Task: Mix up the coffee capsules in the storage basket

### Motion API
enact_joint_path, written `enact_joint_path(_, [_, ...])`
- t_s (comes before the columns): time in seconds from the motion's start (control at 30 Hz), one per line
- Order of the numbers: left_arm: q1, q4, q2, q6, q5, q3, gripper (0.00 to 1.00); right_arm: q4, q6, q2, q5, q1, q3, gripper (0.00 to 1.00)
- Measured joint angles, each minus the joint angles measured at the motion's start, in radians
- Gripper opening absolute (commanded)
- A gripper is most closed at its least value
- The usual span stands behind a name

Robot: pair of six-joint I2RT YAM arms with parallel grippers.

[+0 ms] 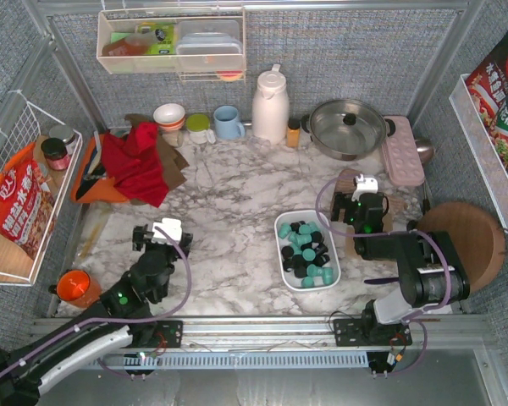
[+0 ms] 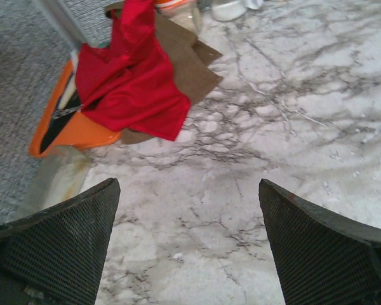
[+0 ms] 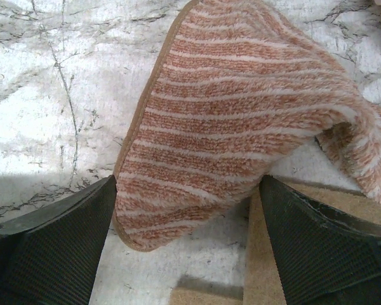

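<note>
The storage basket, a shallow white tray, sits on the marble right of centre. Teal and black coffee capsules lie heaped in it, the colours partly mingled. My left gripper hangs over bare marble well to the basket's left. In the left wrist view this gripper is open, with nothing between its fingers. My right gripper is just right of the basket's far corner. Seen from the right wrist, the right gripper stands open above a striped fuzzy cloth. Neither wrist view shows the basket.
A red cloth on brown fabric and an orange tray lies at the back left. Cups, a white jug, a lidded pot and a pink egg tray line the back. A round wooden board is right, an orange cup front left.
</note>
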Motion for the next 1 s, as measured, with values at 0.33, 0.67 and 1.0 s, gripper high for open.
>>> enact_joint_path(0.33, [0.039, 0.546, 0.047, 0.240, 0.113, -0.322, 0.99, -0.003, -0.006, 0.000, 0.000, 0.000, 0.000, 0.99])
enact_joint_path(0.67, [0.274, 0.816, 0.166, 0.194, 0.129, -0.322, 0.99, -0.010, -0.008, 0.000, 0.000, 0.000, 0.000, 0.99])
enact_joint_path(1.0, [0.585, 1.053, 0.850, 0.207, 0.334, -0.233, 1.00, -0.021, -0.010, 0.000, 0.000, 0.000, 0.000, 0.99])
